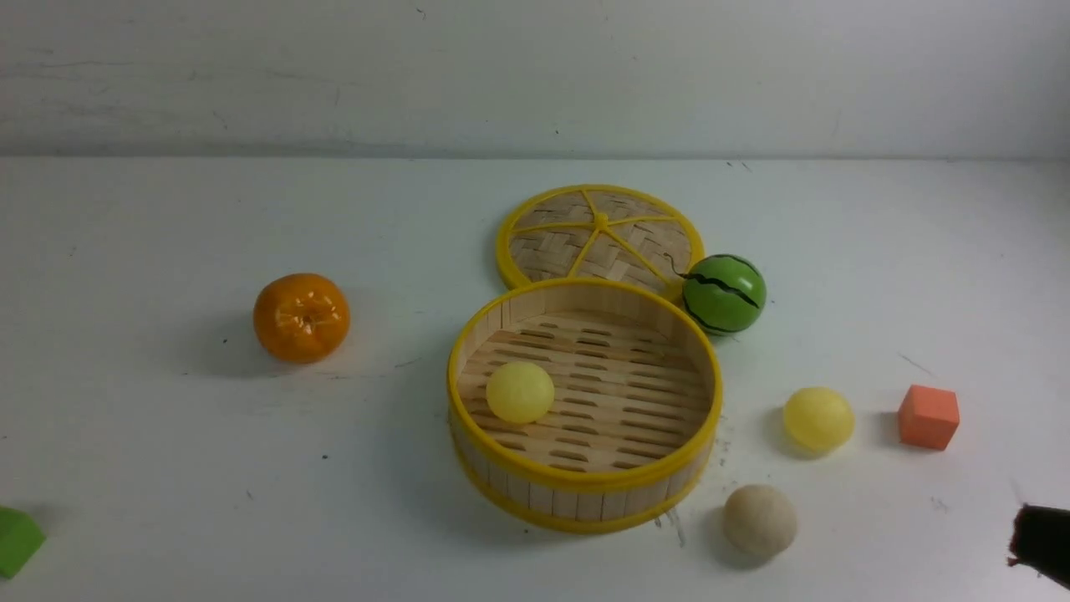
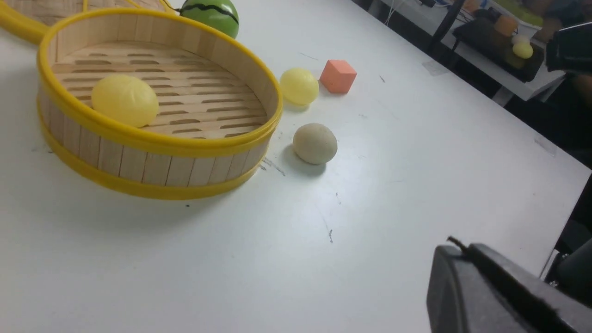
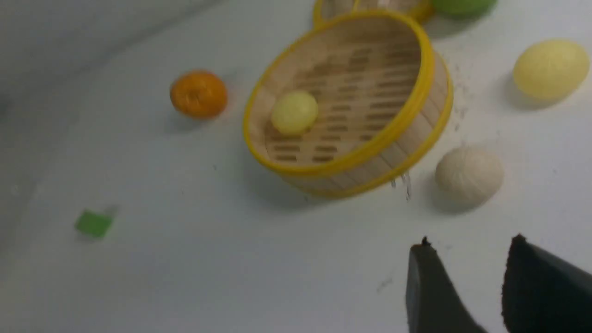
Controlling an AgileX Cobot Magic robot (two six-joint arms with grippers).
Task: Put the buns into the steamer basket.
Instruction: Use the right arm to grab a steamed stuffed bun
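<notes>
The round shallow bamboo steamer basket (image 1: 577, 500), with a slatted floor, upright slat wall and yellow rims, sits mid-table on the white table (image 1: 167, 468). One smooth, matte, pale yellow dome-shaped bun (image 1: 520, 391) lies inside it on the slats, close to the wall on the robot's left. A second pale yellow bun (image 1: 818, 418) rests on the table to the basket's right, beside a small orange-red cube (image 1: 929, 416). The beige-cream bun (image 1: 759, 519) sits nearer the robot, just off the basket's right front wall. In its wrist view the right gripper (image 3: 471, 245) has its dark fingers spread, grasping nothing. Only one finger of the left gripper (image 2: 481, 286) shows clearly, but the gripper is shut.
</notes>
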